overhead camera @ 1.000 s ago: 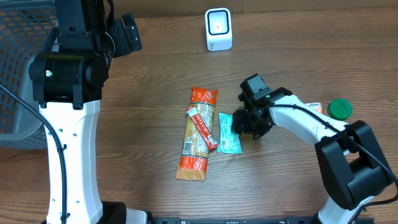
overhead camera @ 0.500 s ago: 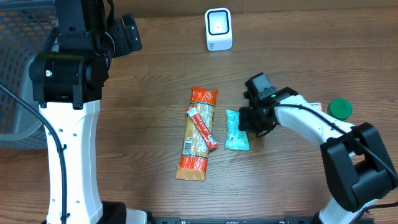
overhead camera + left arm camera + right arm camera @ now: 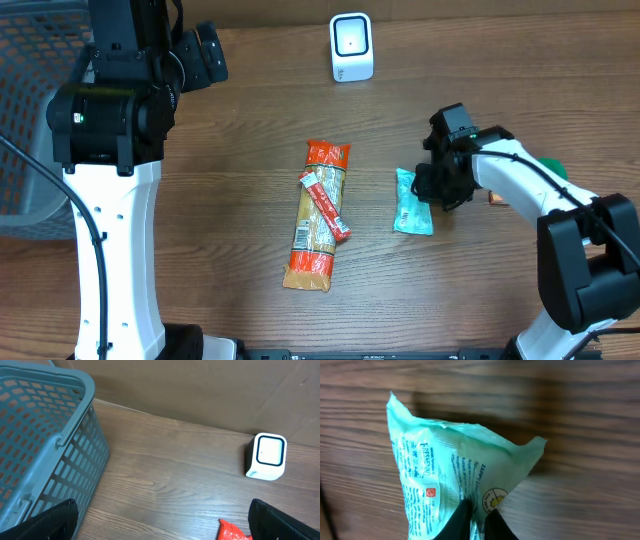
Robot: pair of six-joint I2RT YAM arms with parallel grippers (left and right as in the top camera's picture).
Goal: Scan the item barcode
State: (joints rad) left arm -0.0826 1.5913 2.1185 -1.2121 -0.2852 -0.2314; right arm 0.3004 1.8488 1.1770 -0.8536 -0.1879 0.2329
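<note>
Overhead view: two arms stand at the near edge, the left arm (image 3: 110, 200) and the right arm (image 3: 520, 185). Each has one pincer.

Three packets lie on the surface (image 3: 220, 150). One is a long orange packet (image 3: 318, 215) in the middle. One is a small red packet (image 3: 325, 205) lying on top of it, tilted. One is the green packet (image 3: 413, 202), to the right of those two and apart from them.

The right pincer (image 3: 440, 186) is at the right end of the green packet. In the right wrist view, the right pincer (image 3: 475, 522) is clenched on a fold of the green packet (image 3: 445, 475), with both black fingers (image 3: 457, 522) squeezing it. I cannot tell if the packet is lifted off the wood.

One white scanner (image 3: 351, 47) stands far back, well apart from the green packet. One blue basket (image 3: 25, 100) sits at the far left. One green round thing (image 3: 553, 166) peeks out behind the right arm, and a small orange bit (image 3: 496, 198) is too hidden to name.

The left pincer (image 3: 162, 510) is released, its jaws spread wide above the wood near the basket (image 3: 45, 445).

The surface is brown wood with dark grain. A plain brown wall (image 3: 200, 390) stands behind it.
</note>
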